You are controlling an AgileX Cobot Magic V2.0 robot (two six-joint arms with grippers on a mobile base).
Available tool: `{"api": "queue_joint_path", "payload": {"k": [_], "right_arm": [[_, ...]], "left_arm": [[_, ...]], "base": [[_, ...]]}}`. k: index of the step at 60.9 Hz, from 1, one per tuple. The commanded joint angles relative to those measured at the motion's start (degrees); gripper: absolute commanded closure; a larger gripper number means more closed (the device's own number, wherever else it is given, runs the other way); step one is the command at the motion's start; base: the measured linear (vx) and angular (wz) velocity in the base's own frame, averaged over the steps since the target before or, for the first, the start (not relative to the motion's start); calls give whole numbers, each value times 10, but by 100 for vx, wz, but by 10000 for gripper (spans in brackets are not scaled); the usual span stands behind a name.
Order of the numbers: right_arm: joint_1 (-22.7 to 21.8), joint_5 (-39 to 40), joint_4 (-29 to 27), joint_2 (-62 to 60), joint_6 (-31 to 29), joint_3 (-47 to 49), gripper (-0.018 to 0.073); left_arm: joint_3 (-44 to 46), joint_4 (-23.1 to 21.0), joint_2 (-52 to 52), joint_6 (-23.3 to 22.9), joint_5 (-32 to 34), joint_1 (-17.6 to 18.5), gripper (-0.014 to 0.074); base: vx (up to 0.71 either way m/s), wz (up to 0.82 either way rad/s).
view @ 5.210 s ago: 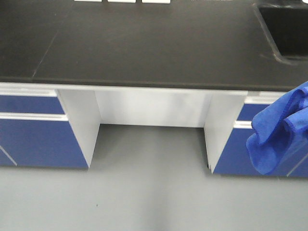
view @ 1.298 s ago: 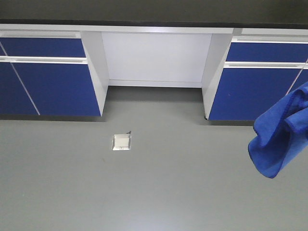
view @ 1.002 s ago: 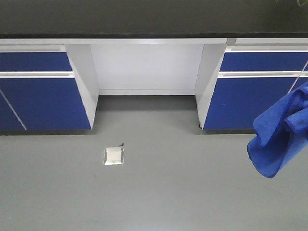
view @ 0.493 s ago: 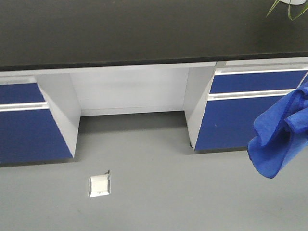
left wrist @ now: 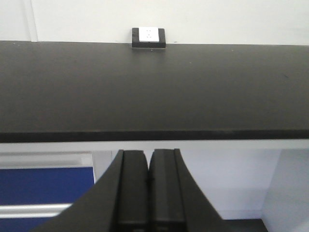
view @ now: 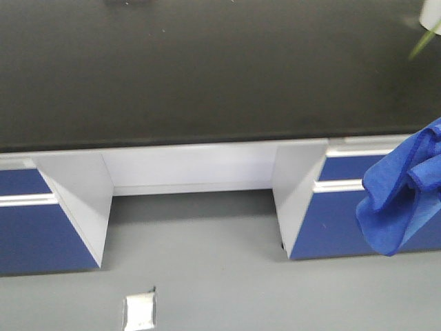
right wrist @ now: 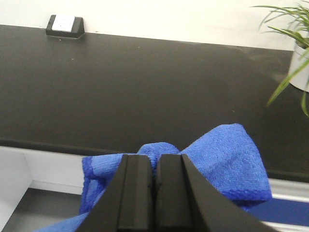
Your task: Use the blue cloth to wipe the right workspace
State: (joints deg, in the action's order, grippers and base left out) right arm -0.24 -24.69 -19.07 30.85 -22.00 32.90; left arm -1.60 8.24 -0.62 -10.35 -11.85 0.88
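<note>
The blue cloth point(view: 400, 189) hangs bunched at the right edge of the front view, in the air before the cabinet fronts. In the right wrist view my right gripper point(right wrist: 155, 166) is shut on the blue cloth point(right wrist: 227, 159), which bulges out around both fingers. The right workspace point(view: 207, 69), a matte black countertop, fills the top of the front view and lies ahead of both wrists point(right wrist: 145, 87). My left gripper point(left wrist: 148, 162) is shut with nothing in it, higher than the counter's front edge point(left wrist: 154, 136).
A small black box with a white label point(left wrist: 148, 37) point(right wrist: 64, 26) stands at the counter's back edge by the white wall. A potted plant point(right wrist: 294, 58) is at the counter's right. Blue cabinets point(view: 41, 221), a knee recess point(view: 193, 172) and a floor plate point(view: 140, 312) lie below.
The view has swung and closed in on this counter: the black top now fills more of the frame and the floor plate has slid down. The cloth keeps hanging from my right gripper.
</note>
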Motion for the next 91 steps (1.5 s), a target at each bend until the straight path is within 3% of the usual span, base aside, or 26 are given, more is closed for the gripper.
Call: {"api": "queue_joint_path", "payload": {"k": [1, 91], "right_arm": [[-1, 44, -5, 0, -4, 15, 567], [-1, 44, -5, 0, -4, 15, 567]], "left_arm": [[-18, 1, -9, -5, 47, -3, 602], [-18, 1, -9, -5, 47, -3, 602]], "base": [[37, 16], [27, 3]]}}
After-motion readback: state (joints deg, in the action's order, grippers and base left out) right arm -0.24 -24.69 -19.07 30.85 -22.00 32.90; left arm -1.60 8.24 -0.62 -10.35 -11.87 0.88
